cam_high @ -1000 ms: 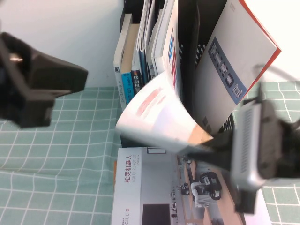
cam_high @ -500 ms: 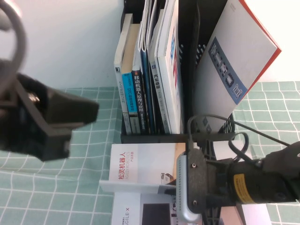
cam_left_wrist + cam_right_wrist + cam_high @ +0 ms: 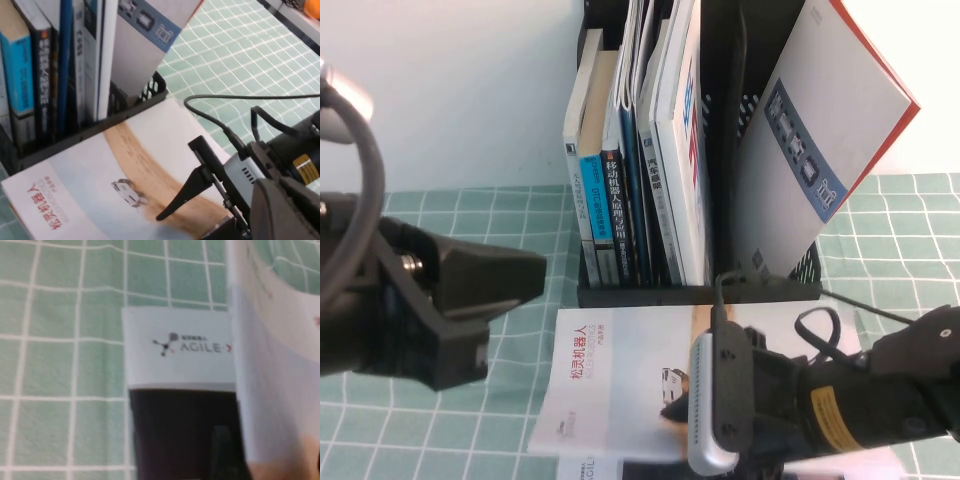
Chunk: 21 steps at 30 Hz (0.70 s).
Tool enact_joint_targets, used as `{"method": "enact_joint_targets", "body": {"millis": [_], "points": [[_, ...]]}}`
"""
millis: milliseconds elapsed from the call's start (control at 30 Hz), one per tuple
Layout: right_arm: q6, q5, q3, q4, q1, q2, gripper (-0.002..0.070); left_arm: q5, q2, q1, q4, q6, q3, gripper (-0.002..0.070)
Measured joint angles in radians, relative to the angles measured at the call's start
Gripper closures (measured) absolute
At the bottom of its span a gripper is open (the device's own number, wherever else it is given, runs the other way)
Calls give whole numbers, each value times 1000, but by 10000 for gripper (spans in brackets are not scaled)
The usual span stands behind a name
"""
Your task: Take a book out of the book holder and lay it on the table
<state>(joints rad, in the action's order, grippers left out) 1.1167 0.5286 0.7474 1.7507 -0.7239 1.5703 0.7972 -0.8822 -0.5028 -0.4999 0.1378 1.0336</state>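
Observation:
The book, white with a tan band, a tiny white vehicle and a red title, lies nearly flat in front of the black book holder on the green grid table. My right gripper is open at the book's near edge. In the left wrist view one black finger rests on the tan band of the book. In the right wrist view the book fills the side close to the camera. My left gripper hovers to the left of the book, away from it.
A second booklet marked AGILE-X lies under the book. The holder's left compartment holds several upright books. A grey book with a red edge leans in the right one. The right arm's cable loops beside the book.
My right gripper has brought the book down from a raised, curled hold to nearly flat over the other booklet. My left arm has drifted right and lower.

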Motion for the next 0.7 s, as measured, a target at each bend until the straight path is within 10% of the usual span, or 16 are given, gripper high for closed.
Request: {"method": "enact_joint_targets", "body": {"millis": [233, 433, 700], "points": [[90, 319, 13, 10, 2, 1, 262, 29, 26, 0, -56, 72, 0, 676], [38, 92, 128, 25, 2, -72, 285, -33, 103, 0, 80, 100, 0, 676], [-132, -320, 292, 23, 6, -348, 638, -78, 216, 0, 483, -89, 0, 676]]}}
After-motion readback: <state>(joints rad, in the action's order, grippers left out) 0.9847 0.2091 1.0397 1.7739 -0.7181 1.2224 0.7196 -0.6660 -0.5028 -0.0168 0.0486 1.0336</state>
